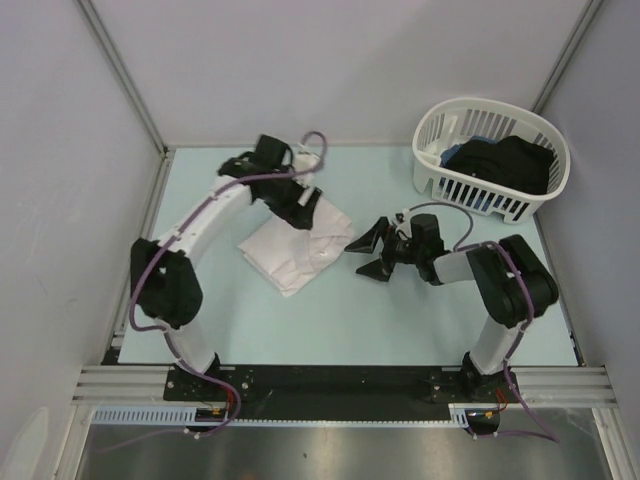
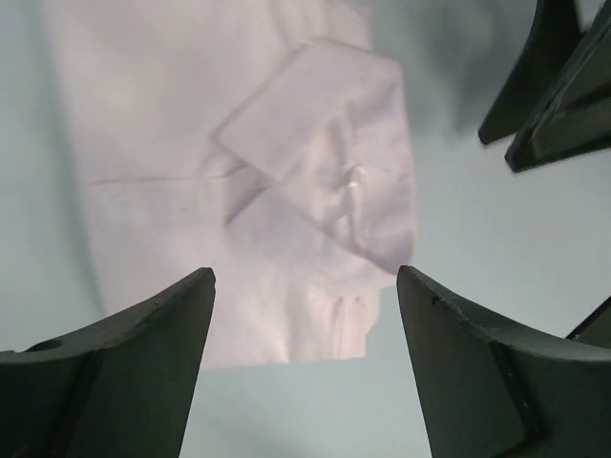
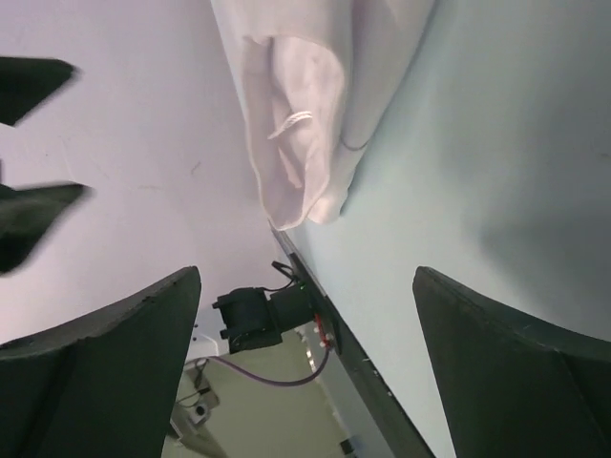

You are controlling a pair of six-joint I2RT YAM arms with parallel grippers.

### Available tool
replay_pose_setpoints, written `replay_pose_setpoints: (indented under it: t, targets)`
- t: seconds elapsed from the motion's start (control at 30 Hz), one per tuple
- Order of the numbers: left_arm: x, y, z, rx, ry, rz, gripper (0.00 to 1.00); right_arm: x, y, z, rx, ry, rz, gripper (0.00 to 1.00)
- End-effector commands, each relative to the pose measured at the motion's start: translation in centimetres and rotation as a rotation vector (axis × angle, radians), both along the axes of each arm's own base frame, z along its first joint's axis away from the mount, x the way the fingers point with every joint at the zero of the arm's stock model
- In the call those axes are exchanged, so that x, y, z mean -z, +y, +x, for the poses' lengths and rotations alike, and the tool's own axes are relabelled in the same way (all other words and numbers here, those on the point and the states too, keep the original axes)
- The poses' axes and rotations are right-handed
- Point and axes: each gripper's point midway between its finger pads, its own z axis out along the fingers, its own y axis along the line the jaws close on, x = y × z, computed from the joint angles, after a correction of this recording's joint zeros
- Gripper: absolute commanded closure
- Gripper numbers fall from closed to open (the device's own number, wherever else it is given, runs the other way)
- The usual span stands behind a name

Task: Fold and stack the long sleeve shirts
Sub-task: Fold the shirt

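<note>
left hand (image 2: 305, 277) spread wide and empty just above the folded white long sleeve shirt (image 1: 290, 255), right hand (image 1: 357, 258) wide open beside it, shirt flat on the pale counter (image 1: 400, 320), white slatted basket (image 1: 440, 180) of dark clothes (image 1: 510, 165) stood far right

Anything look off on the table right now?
Minor only: the folded shirt lies skewed to the table edges, and a cuff sits diagonally on top. Nothing spilled or damaged; dark clothes are inside the basket.
</note>
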Motion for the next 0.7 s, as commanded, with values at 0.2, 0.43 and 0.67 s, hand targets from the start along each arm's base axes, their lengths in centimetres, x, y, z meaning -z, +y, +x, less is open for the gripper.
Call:
replay_pose_setpoints:
  t: [0.2,0.43,0.67]
  targets:
    - [0.2,11.2,3.6,-0.371,0.111,-0.224,0.25,3.9,5.9,2.7,0.074,0.04,0.003,0.22]
    - [2.5,13.9,4.9,-0.449,0.144,-0.232,0.28,6.6,6.7,3.6,0.096,0.052,-0.05,0.56]
    - [4.0,13.9,3.4,-0.443,0.153,-0.229,0.27,7.7,5.7,3.6,0.082,0.045,-0.114,1.0]
